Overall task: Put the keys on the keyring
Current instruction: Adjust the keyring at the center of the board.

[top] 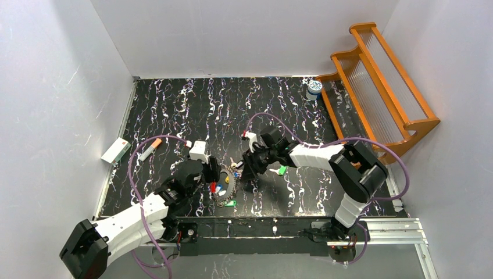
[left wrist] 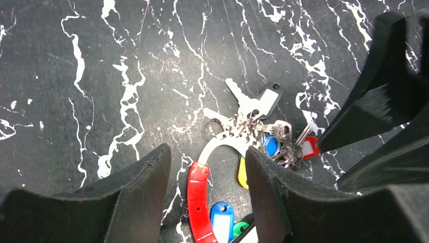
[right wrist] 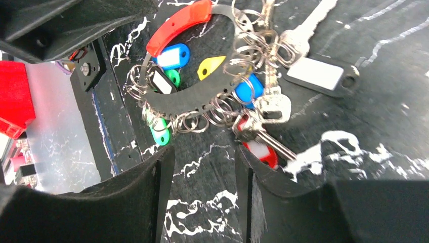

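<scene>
Keyring [top: 225, 189]: lying flat on the surface [top: 174, 104], between the two pincers.
Keys [right wrist: 273, 104]: hanging off the keyring's small loops, bunching at one side; blue, yellow, green and red tags showing.
Left pincer [left wrist: 206, 152]: we're seeing it released, the keyring's red arc showing between its fingers, not clamped.
Right pincer [right wrist: 203, 149]: released too, we're seeing bare surface between its tips, keyring just beyond them.

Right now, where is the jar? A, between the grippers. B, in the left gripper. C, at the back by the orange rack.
C: the jar stands at the back, right beside the low end of the rack.
</scene>
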